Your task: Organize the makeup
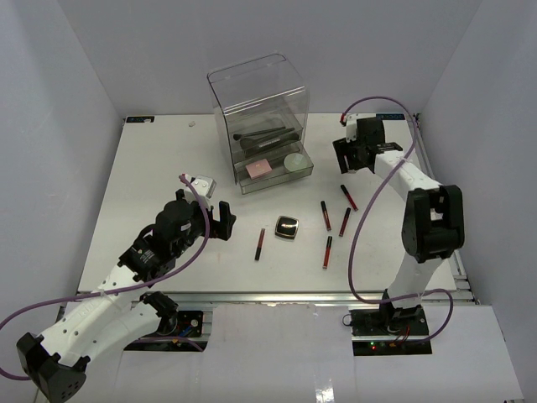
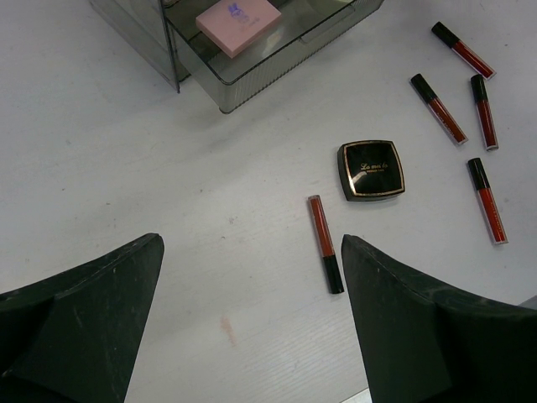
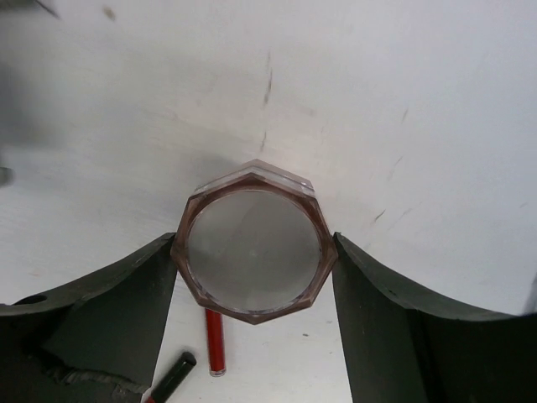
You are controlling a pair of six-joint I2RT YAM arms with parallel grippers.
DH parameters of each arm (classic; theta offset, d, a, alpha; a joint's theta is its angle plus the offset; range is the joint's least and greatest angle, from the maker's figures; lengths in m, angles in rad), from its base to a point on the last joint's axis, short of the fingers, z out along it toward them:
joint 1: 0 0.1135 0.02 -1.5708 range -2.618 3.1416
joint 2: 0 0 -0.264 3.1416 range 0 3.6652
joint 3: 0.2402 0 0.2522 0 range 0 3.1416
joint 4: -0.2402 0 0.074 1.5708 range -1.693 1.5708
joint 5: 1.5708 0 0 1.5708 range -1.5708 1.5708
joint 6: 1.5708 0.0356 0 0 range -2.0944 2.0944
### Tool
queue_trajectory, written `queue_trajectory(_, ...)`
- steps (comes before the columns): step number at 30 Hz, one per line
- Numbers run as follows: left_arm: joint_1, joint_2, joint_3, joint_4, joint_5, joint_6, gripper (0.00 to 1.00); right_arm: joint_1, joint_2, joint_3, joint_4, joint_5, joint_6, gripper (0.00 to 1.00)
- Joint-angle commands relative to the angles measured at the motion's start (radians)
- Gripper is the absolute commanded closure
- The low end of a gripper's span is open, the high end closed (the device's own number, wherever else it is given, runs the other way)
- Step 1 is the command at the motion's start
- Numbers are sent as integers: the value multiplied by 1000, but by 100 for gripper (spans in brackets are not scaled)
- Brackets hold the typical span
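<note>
I am watching the right claw (image 3: 253, 242) clamping the octagonal pink-rimmed jar (image 3: 254, 269) between both fingers, off to the right of the clear acrylic drawer box (image 1: 260, 117). The left claw (image 2: 252, 248) is hanging released, jaws wide, in front of the box. In its wrist view a red-and-black tube (image 2: 325, 243) is lying between the fingertips, nearer the right one, with the black square compact (image 2: 372, 170) just beyond. The pink palette (image 2: 238, 17) is sitting in the box's open drawer.
</note>
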Motion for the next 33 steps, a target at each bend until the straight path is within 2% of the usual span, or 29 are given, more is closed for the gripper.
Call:
queue_trajectory(1, 7, -8, -6, 10, 0, -8, 2, 51, -219, -32, 142, -59, -87, 79)
queue_trajectory(5, 10, -9, -7, 10, -4, -8, 2, 92, -290, -15, 91, -307, -117, 84)
queue_trajectory(9, 9, -6, -9, 11, -5, -8, 2, 187, -277, 27, 77, -428, -121, 84)
queue_trajectory(13, 9, -9, -10, 11, -9, -8, 2, 295, -199, 110, 53, -401, -143, 84)
queue_trajectory(19, 9, -9, -10, 10, -16, -8, 2, 391, -50, 235, 21, -340, -168, 84)
queue_trajectory(33, 9, -9, -10, 10, -13, -9, 2, 422, 111, 358, 22, -271, -168, 80)
